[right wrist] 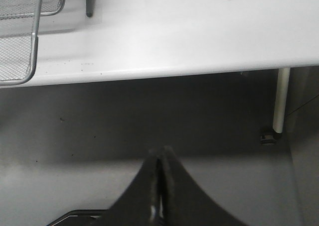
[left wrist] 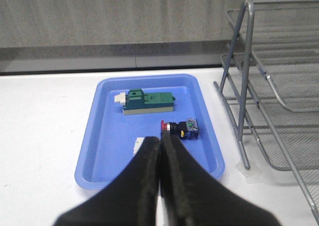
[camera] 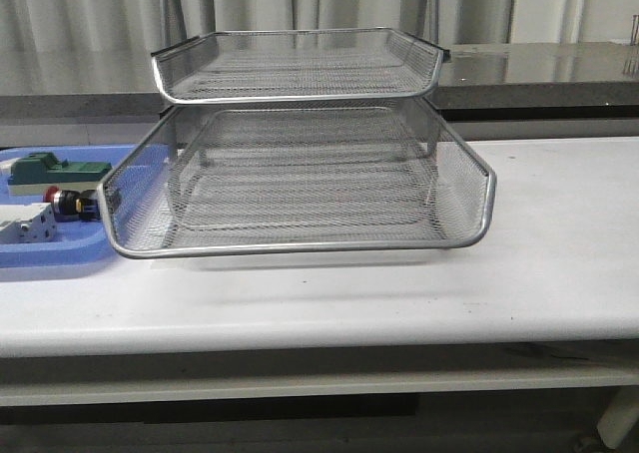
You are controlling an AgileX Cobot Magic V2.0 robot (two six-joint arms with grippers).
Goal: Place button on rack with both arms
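Lab-like workroom: plain white bench, grey curtain behind.

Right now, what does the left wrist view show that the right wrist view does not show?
Of the two wrist views, only the left one shows the blue tray holding the button and the green block, below the shut left gripper. Of the two, only the right one shows the shut right gripper, the table leg and the floor. Both show the rack and the white table.
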